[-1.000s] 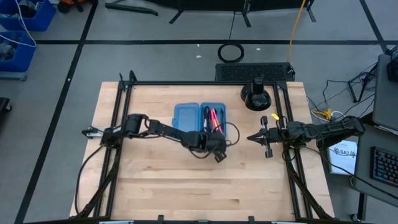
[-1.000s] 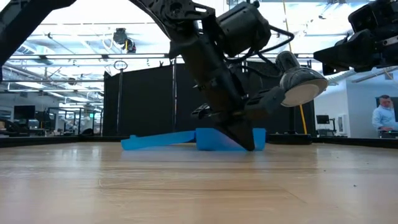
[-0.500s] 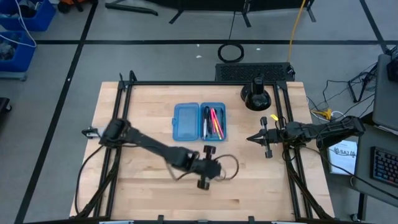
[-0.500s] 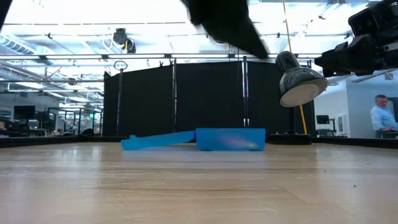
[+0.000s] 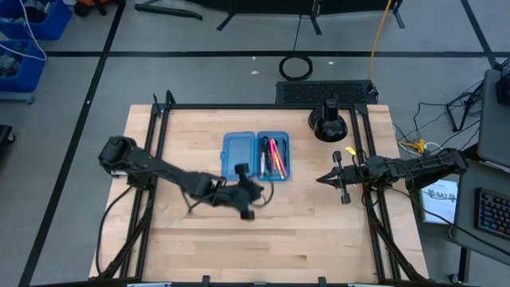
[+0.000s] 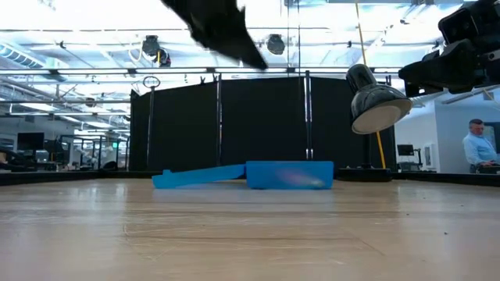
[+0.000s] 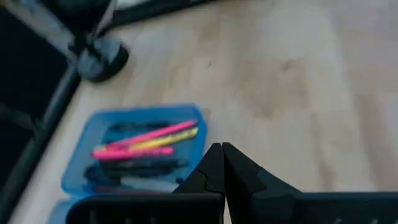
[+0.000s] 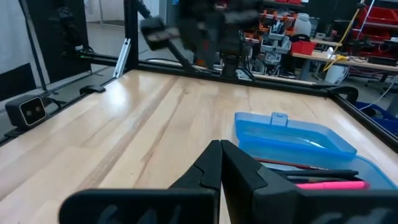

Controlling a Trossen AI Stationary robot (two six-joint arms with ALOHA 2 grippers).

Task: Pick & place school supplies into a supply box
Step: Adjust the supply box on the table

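Note:
The blue supply box lies open in the table's middle. Its empty lid half (image 5: 238, 155) is on the left, and the tray half (image 5: 273, 157) holds pink, yellow and dark pens (image 7: 147, 142) lying lengthwise. In the low view the tray (image 6: 289, 174) rests flat and the lid (image 6: 199, 177) slopes beside it. My left gripper (image 5: 255, 190) hangs above the table just near of the box, shut and empty, its fingertips (image 7: 221, 149) closed together. My right gripper (image 5: 322, 177) waits at the table's right edge, shut and empty, pointing at the box (image 8: 292, 140).
A black round stand with a lamp (image 5: 328, 123) sits at the far right corner, its head (image 6: 375, 105) high over the table. Black frame rails (image 5: 159, 159) run along the left and right sides. Bare wood lies near of the box. A person (image 6: 476, 148) is in the room behind.
My left gripper has risen from just near of the box's tray, where it stood low a second ago. It swung out toward the near edge, then came back toward the left, and is now raised out of the low view's middle. The box and pens have stayed put.

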